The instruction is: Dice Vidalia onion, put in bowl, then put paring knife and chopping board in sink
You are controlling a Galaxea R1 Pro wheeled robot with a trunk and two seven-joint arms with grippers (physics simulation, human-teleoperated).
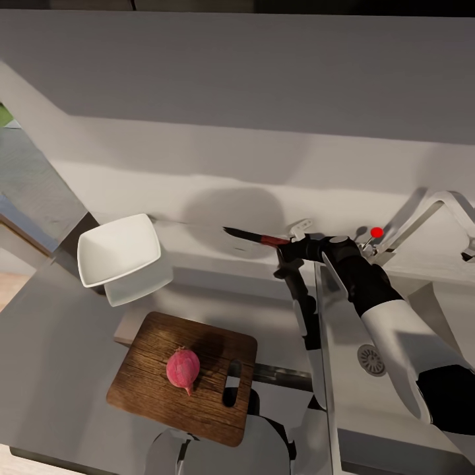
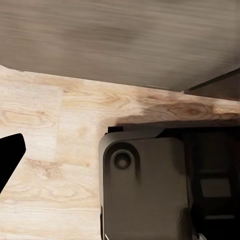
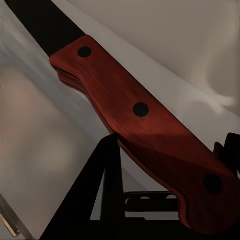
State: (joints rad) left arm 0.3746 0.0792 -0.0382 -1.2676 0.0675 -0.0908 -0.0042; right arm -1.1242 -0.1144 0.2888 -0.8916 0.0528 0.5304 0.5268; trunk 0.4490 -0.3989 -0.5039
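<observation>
The pinkish-red Vidalia onion rests whole on the brown chopping board, near the countertop's front edge. My right gripper is shut on the red handle of the paring knife, holding it level above the back of the countertop, dark blade pointing left. Up close, the paring knife's handle with its rivets crosses a dark finger. The white bowl sits to the left, behind the board. The sink lies to the right under my right forearm. One dark fingertip of the left gripper hangs over wood floor.
A chrome tap with a red knob stands behind the sink, close to my right wrist. The sink drain shows beside the forearm. My own grey base sits on the pale wood floor.
</observation>
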